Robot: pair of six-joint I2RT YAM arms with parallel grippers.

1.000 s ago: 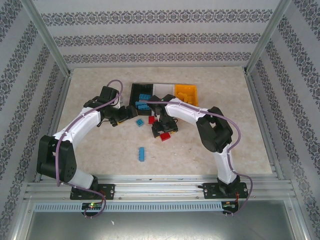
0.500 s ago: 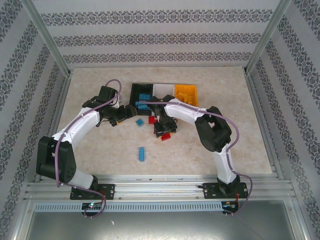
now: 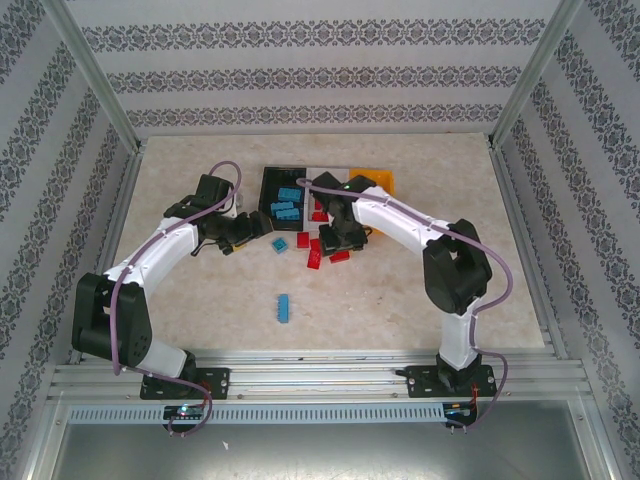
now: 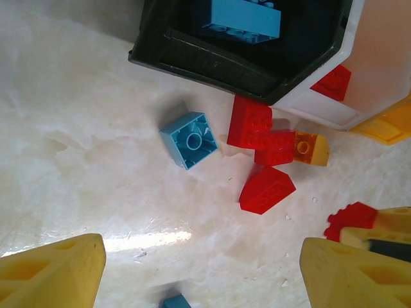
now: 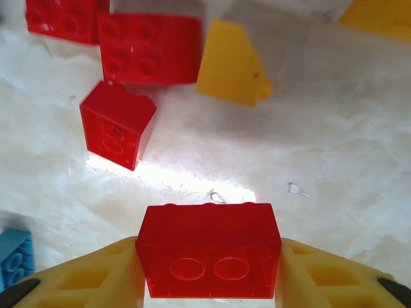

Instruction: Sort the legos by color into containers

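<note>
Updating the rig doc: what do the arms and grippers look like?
The left arm and right arm have white link shells with black joints. A mauve cable loops along each. The left gripper and right gripper have yellow plastic fingers with triangular cut-outs.

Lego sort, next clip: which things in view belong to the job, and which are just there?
Job: black bin, white bin, orange bin; red brick held in the right jaws; loose on the table, a blue brick, red bricks, a yellow brick, a long blue brick.
Just there: patterned walls, metal frame, purple cable.
</note>
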